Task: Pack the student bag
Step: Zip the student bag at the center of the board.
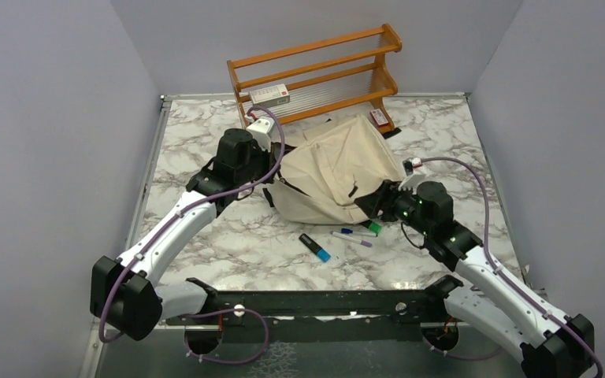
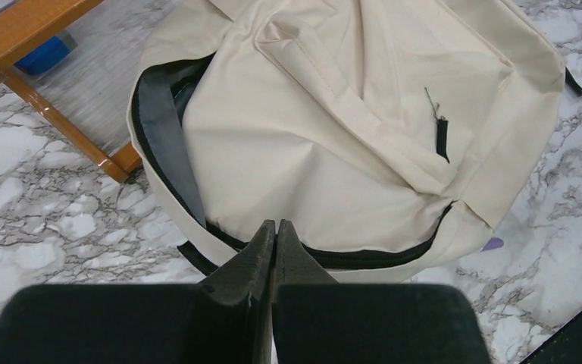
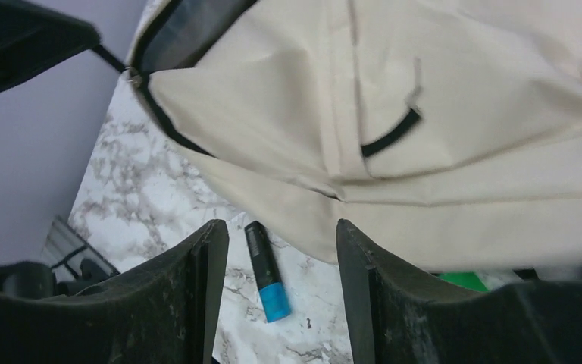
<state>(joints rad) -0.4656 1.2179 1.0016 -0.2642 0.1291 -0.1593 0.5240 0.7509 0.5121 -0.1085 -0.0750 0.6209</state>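
Observation:
The student bag (image 1: 339, 167), beige with black zipper lines, lies at the table's centre. It also shows in the left wrist view (image 2: 333, 144) and the right wrist view (image 3: 439, 152). Its main zipper is partly open on the left side, showing dark grey lining (image 2: 163, 129). My left gripper (image 1: 274, 167) is shut, its tips (image 2: 275, 227) at the black zipper line on the bag's left edge; they hold the zipper's thin black pull tab. My right gripper (image 1: 380, 201) is open and empty (image 3: 282, 227) beside the bag's front right corner, above the table.
A black marker with a blue cap (image 1: 315, 247) lies in front of the bag, below my right fingers (image 3: 267, 271). Two pens (image 1: 354, 235) and a green item (image 1: 374, 227) lie beside it. A wooden rack (image 1: 315, 67) holding a white box (image 1: 269, 95) stands behind.

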